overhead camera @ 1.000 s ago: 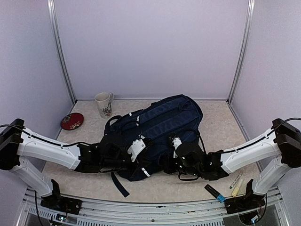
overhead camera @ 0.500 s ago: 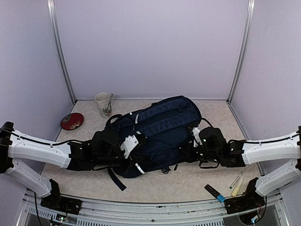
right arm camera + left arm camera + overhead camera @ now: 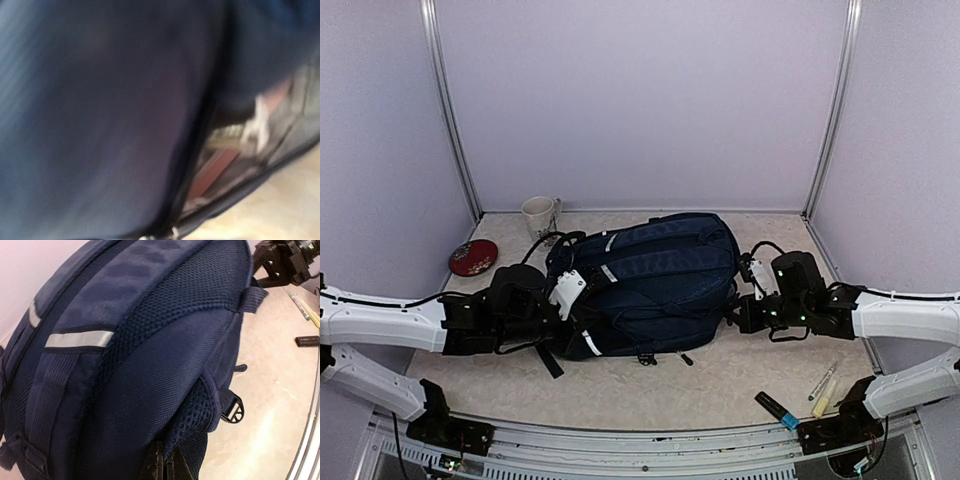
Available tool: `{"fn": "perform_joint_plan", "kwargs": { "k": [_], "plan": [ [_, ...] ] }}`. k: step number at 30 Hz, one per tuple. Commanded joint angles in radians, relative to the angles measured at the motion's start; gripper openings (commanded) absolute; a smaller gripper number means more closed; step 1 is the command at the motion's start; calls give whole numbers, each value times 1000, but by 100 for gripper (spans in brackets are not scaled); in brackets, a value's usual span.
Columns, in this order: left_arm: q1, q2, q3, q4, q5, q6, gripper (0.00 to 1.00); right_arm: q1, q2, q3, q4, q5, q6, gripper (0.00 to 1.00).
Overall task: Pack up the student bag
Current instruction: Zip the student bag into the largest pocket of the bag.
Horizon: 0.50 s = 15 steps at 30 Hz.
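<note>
I have the student bag (image 3: 645,280) lying on its side across the middle of the tabletop (image 3: 720,385), its long axis running left to right, stretched between my two arms. My left hand (image 3: 164,454) is at the bag's left end. In the left wrist view its dark fingers are pressed together, nipping the navy fabric just beside the mesh edge, with a black buckle (image 3: 231,410) hanging next to it. My right hand (image 3: 738,312) is against the bag's right end, fingers pressed together. Its wrist view is smeared blue cloth, so I cannot tell whether it is pinching any. A mug (image 3: 540,216) stands near the far left corner, just beyond the bag, with a red dish (image 3: 473,257) to its left. A black marker (image 3: 776,408) and two pale pens (image 3: 823,389) lie near my right base.
</note>
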Motion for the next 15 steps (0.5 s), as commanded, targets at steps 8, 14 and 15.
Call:
{"fn": "perform_joint_plan", "kwargs": {
  "k": [8, 14, 15],
  "plan": [
    [256, -250, -125, 48, -252, -171, 22, -11, 120, 14, 67, -155, -145, 0],
    [57, -194, -66, 172, -170, 38, 82, 8, 165, 31, 107, -181, -134, 0],
    [-26, -164, -42, 193, -199, 126, 82, 8, 169, 34, 110, -188, -132, 0]
  ]
}}
